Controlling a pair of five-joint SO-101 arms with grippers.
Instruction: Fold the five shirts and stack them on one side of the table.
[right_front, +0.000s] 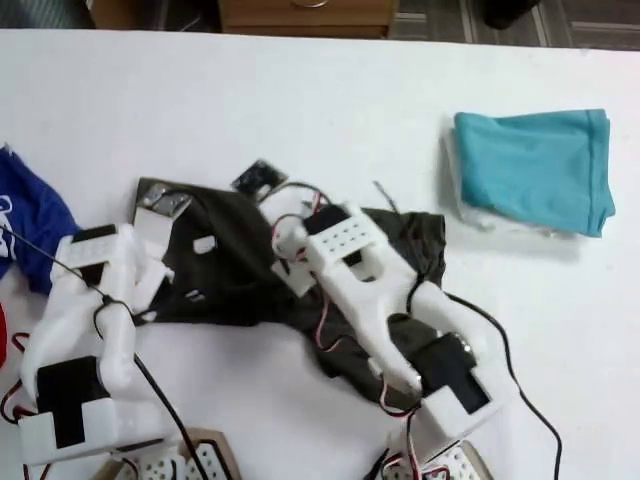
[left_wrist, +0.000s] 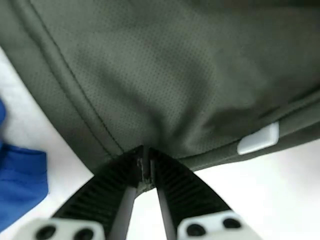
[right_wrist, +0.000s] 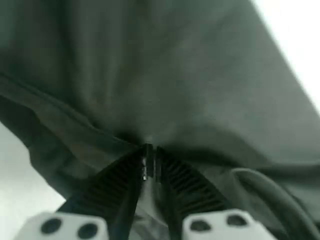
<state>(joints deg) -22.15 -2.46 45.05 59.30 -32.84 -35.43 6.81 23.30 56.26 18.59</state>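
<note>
A dark olive shirt (right_front: 235, 270) lies crumpled in the middle of the table. My left gripper (right_front: 152, 283) is at its left edge, shut on the hem (left_wrist: 146, 165); a small white tag (left_wrist: 257, 139) shows on the cloth just beyond. My right gripper (right_front: 288, 260) sits over the shirt's middle, shut on a raised fold of the same dark shirt (right_wrist: 149, 159). A teal shirt (right_front: 535, 168) lies folded on a white one at the right side. A blue shirt (right_front: 25, 225) lies bunched at the table's left edge and shows beside the left gripper (left_wrist: 20, 185).
Something red (right_front: 3, 335) peeks in at the left edge. The right arm's cables (right_front: 500, 350) trail over the shirt's lower right part. The white table (right_front: 330, 100) is bare toward the back. Wooden furniture (right_front: 305, 15) stands behind it.
</note>
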